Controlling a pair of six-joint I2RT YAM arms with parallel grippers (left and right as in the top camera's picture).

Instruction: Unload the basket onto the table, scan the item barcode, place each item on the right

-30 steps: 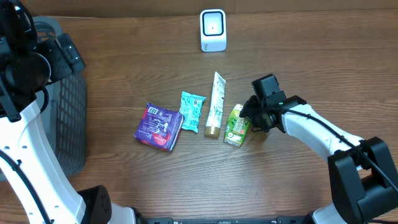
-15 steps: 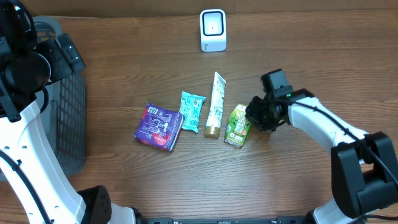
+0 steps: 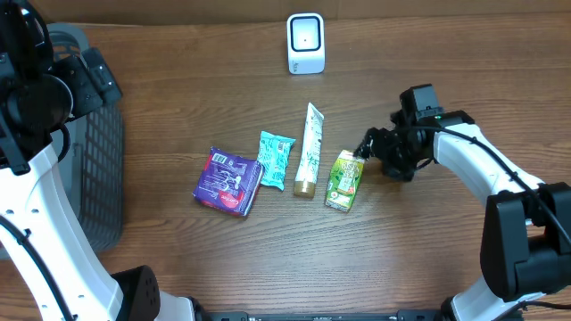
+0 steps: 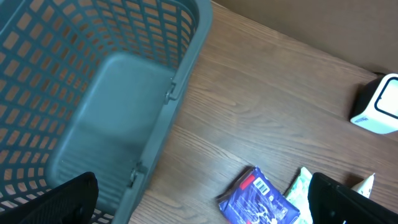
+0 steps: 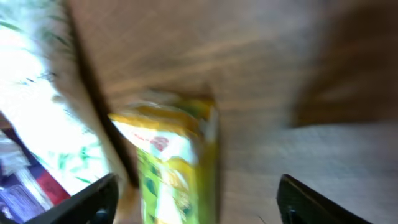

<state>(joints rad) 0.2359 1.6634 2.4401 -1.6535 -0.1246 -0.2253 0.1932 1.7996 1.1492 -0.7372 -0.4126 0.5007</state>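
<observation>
The glossy green box-shaped carton lies flat on the wood-grain table, the right claw just right of its upper edge with 2 fingers spread, gripping nothing, bare table beyond; far to its left the left claw gapes empty by a grey lattice basket.

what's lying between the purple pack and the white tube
The teal packet lies between the purple pack and the white tube. The overhead view shows this.
</observation>
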